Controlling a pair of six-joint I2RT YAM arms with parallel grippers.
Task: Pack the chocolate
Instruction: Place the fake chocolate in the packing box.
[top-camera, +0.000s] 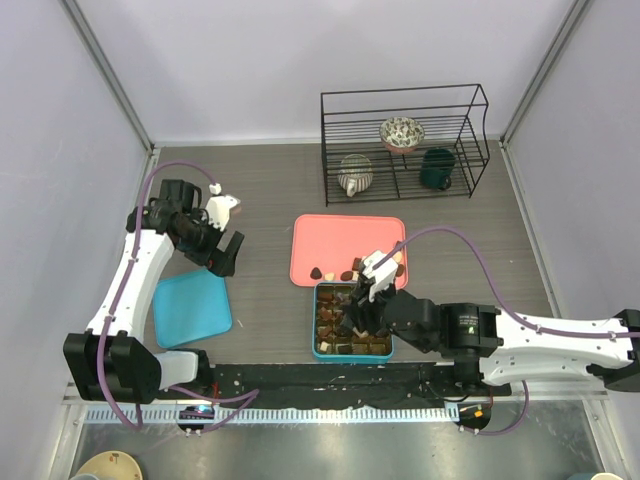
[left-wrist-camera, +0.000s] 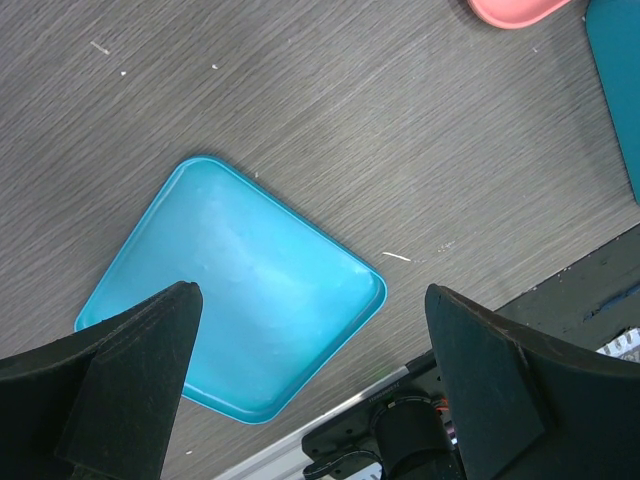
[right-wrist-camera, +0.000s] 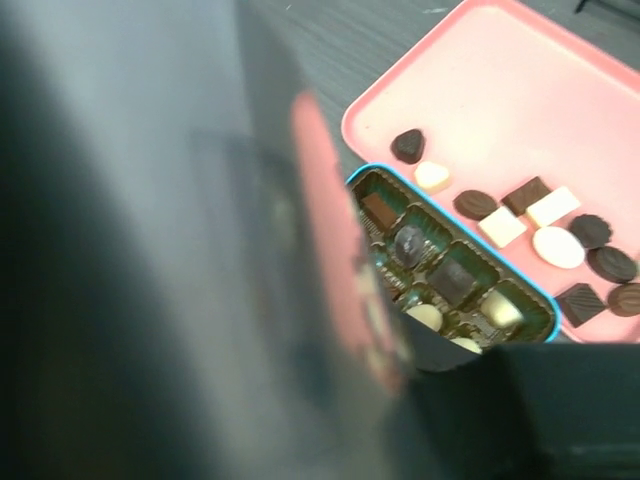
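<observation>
While pale walls (top-camera: 300, 60) enclose the woodgrain table (top-camera: 260, 170), left gripper (left-wrist-camera: 310, 292) gapes, right gripper (top-camera: 358, 308) unclear.

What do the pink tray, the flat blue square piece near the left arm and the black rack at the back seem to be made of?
Pink tray: probably plastic, with a smooth matte face and a rounded moulded rim.
Flat blue piece: plastic or painted tin, unclear which; it has a soft sheen and a raised lip.
Black rack: thin metal wire, dark-coated, with open bars.
</observation>
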